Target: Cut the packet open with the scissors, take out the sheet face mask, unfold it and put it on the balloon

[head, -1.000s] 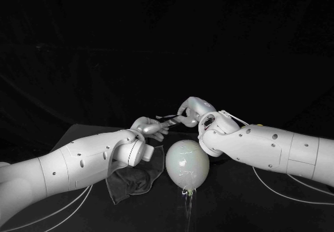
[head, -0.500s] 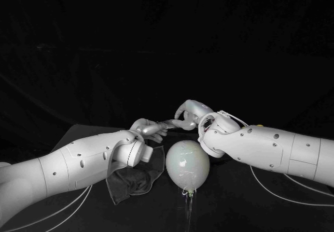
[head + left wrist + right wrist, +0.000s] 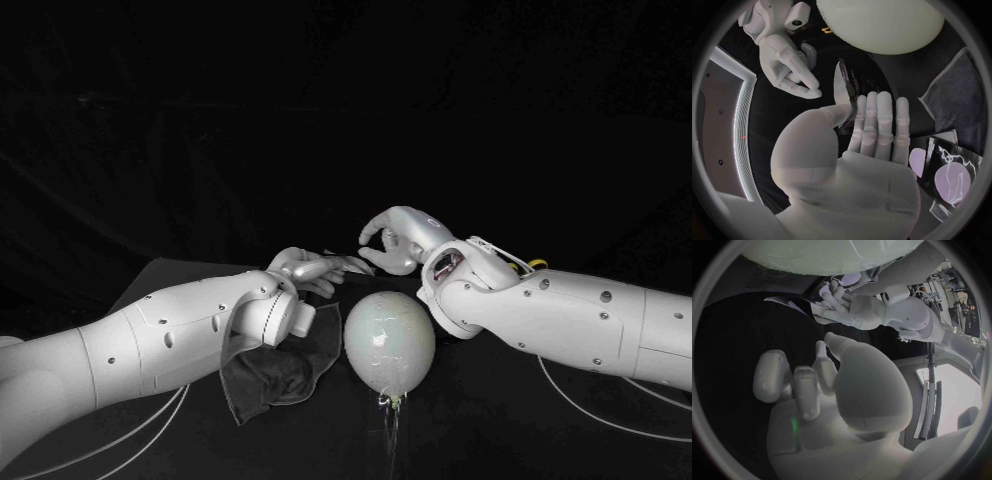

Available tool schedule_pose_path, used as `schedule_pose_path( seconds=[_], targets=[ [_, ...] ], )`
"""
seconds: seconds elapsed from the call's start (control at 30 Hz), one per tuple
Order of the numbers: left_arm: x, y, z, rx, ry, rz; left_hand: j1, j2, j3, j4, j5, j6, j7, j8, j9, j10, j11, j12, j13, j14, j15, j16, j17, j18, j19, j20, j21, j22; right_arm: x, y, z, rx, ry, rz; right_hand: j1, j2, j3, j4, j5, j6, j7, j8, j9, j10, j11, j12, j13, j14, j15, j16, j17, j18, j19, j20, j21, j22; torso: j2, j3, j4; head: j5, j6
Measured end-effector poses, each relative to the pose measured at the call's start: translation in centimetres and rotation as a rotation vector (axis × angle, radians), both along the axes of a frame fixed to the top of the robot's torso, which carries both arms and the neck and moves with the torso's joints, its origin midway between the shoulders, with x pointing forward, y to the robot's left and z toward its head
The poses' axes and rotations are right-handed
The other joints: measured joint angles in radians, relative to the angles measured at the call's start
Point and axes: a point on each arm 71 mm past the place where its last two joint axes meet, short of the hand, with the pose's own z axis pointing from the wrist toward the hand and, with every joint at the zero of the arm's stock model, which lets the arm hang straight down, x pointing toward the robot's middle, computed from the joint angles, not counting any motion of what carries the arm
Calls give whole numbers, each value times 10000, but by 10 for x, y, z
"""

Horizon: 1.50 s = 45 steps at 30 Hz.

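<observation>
1. Dark piece [image 3: 846, 82], packet or folded mask, cannot tell: pinched between left hand [image 3: 864, 145] thumb and straight fingers, free edge pointing toward right hand [image 3: 786, 62].
2. Right hand near that edge, not touching; fingers loosely bent, holding nothing.
3. Balloon [image 3: 387, 340] just beside both hands, long axis toward robot, knot end nearest.
4. Count: one balloon, one held piece, two printed packets [image 3: 948, 172], one dark cloth [image 3: 274, 372].

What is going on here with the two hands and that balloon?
The left hand pinches a dark packet between thumb and fingers, just beyond the balloon, which lies on the black table. The right hand hangs close by, apart from the packet, and holds nothing. A dark cloth lies beside the balloon, on the left arm's side. No mask is on the balloon yet.
</observation>
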Motion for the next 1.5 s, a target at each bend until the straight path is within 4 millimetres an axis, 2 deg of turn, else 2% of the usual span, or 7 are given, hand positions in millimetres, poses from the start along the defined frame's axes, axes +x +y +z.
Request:
schedule_pose_path(
  seconds=[0.23, 0.5, 0.6, 1.1, 1.3, 1.4, 1.5],
  targets=[
    [0, 1, 0, 6, 36, 6, -26, -26, 1, 0, 1, 0, 0, -1, -1, -2, -3, 0, -1, 1, 2, 0, -1, -2, -5, 5, 0, 8, -13, -2, 3, 50, -481, 490, 189, 111, 186, -240, 213, 267, -85, 0, -13, 33, 25, 235, 33, -2, 1, 100, -8, 1, 196, -19, 321, 3, 1, 1, 0, 19, -7],
    [0, 1, 0, 7, 55, 0, -79, 0, 1, -1, 47, 0, 0, -2, -2, -3, -3, 0, 7, -25, -23, -1, 9, -4, -35, 36, 46, 15, -19, 9, -2, -858, -409, 1183, 454, 474, 585, -638, -141, 528, -135, -1, -23, 31, 26, 783, 56, -19, 17, 175, -7, 0, 428, -108, 879, 7, 0, -2, 0, 28, -35],
    [-1, 0, 0, 3, 58, -13, -88, -10, 2, -2, 47, 0, 0, -2, -1, -3, -4, 0, 7, -26, -23, -1, 9, -5, -35, 36, 46, 15, -19, 15, -5, -1319, -356, 1338, 393, 611, 627, -680, -157, 598, -135, -9, -40, 31, 26, 868, 56, -19, 18, 175, -6, -2, 483, -92, 938, 7, 0, -8, 6, 26, -35],
    [-3, -2, 0, -34, 56, -144, -68, 10, -26, -31, 88, 0, 0, -12, 5, -4, -4, 0, 6, -25, -21, -2, 7, -7, -35, 37, 46, 25, -9, 28, -14, -2646, -290, 1105, 179, 874, 733, -701, -254, 597, -135, -67, -93, 30, 25, 904, 58, 3, -6, 167, 1, -1, 482, -90, 1007, -1, 1, -18, 12, 21, -44],
    [-5, -4, 1, -72, 12, -287, -195, 238, -73, -77, 24, -78, 77, -39, 0, -5, -4, 0, 5, -381, 44, -40, 1, -9, -390, 137, 65, 35, -6, 29, -17, -2904, -198, 965, 17, 1035, 843, -658, -254, 484, -65, -211, -159, 29, 23, 904, 64, 3, -6, 163, -1, -1, 479, -88, 1007, 1, 0, -15, 4, 22, -58],
    [-6, -6, 2, -106, -53, -395, -176, 403, -164, -169, -36, -185, 110, -41, -8, -145, 56, -39, 5, -762, 148, -137, -38, -10, -674, 306, -158, -86, -4, 30, -18, -3003, -156, 878, -86, 1138, 915, -606, -254, 288, -8, -374, -247, 29, 25, 917, 66, 2, -5, 139, -7, -1, 478, -88, 1007, 3, -1, -9, 1, 27, -58],
    [-7, -7, 3, -126, -138, -461, -130, 535, -233, -237, -92, -236, 161, -41, -22, -285, 124, -69, 1, -1084, 254, -274, -103, -9, -916, 452, -390, -235, -2, 30, -18, -3064, -126, 822, -86, 1138, 915, -606, -253, 187, 8, -414, -302, 29, 25, 931, 62, 2, -5, 169, -8, -1, 478, -88, 968, 5, -1, -2, 0, 33, -52]
  ],
)
